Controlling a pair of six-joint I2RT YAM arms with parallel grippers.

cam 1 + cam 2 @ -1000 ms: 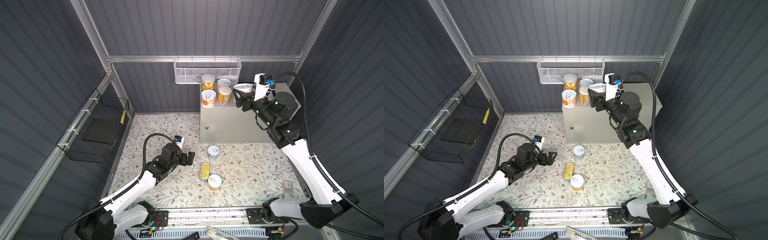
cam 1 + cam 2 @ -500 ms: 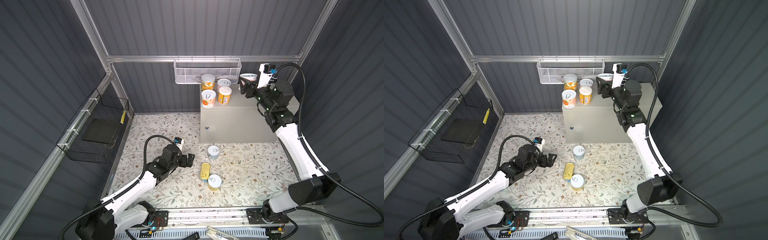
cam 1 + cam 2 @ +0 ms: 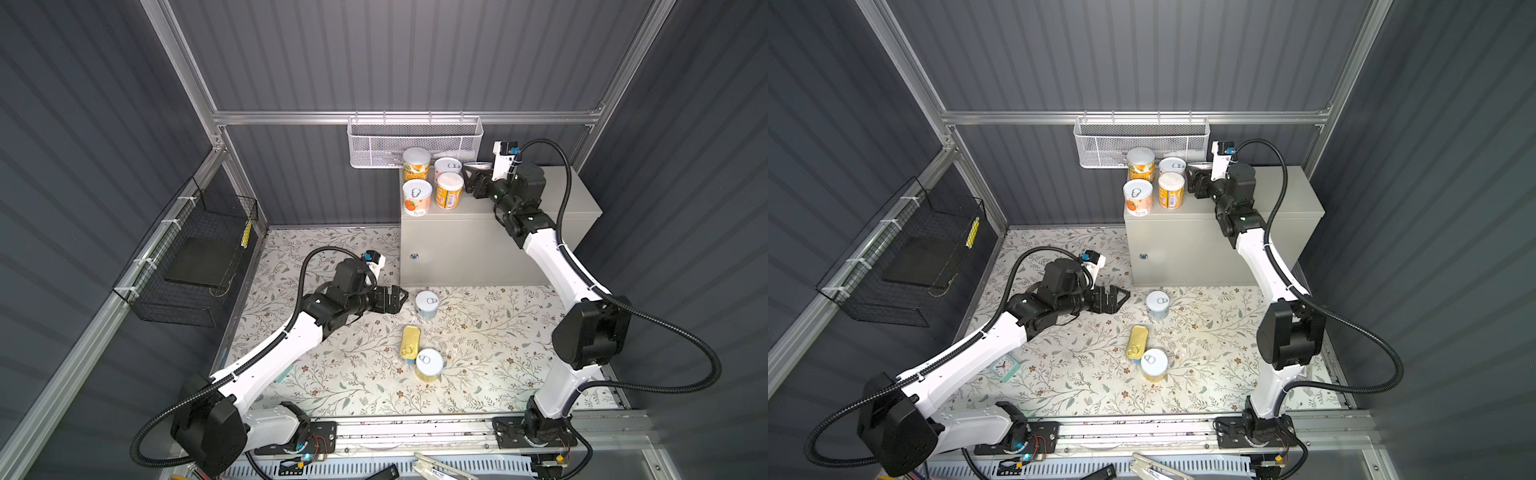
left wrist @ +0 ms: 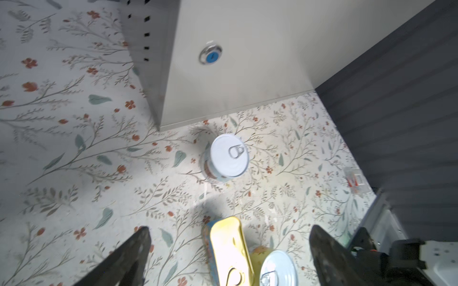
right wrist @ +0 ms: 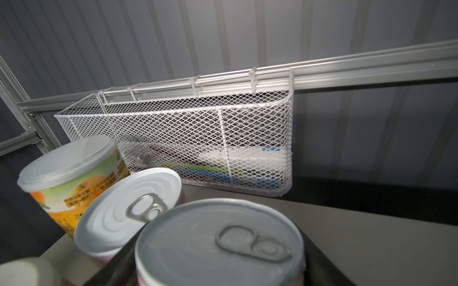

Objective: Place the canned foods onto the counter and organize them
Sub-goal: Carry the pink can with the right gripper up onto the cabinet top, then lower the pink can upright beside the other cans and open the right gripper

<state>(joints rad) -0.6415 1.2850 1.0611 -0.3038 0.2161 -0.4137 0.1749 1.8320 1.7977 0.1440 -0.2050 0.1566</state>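
The counter point(image 3: 552, 199) carries several cans at its back left corner, among them an orange-labelled one point(image 3: 417, 197) and a silver-lidded one point(image 5: 128, 210). My right gripper point(image 3: 477, 176) is shut on a pull-tab can point(image 5: 220, 245), held over the counter just right of that group. On the floral floor a pale-blue can point(image 3: 427, 304) stands upright. A flat gold-topped tin point(image 3: 409, 340) and a yellow can point(image 3: 429, 365) lie closer to the front. My left gripper point(image 3: 397, 299) is open and empty, just left of the pale-blue can point(image 4: 229, 158).
A white mesh basket point(image 3: 415, 141) hangs on the back wall right behind the counter's cans. A black wire basket point(image 3: 195, 257) hangs on the left wall. A small teal clock point(image 3: 1005, 368) lies under the left arm. The counter's right half is bare.
The right gripper carried its can back and then left, up beside the cans on the counter. The left gripper slid right, closer to the pale-blue can.
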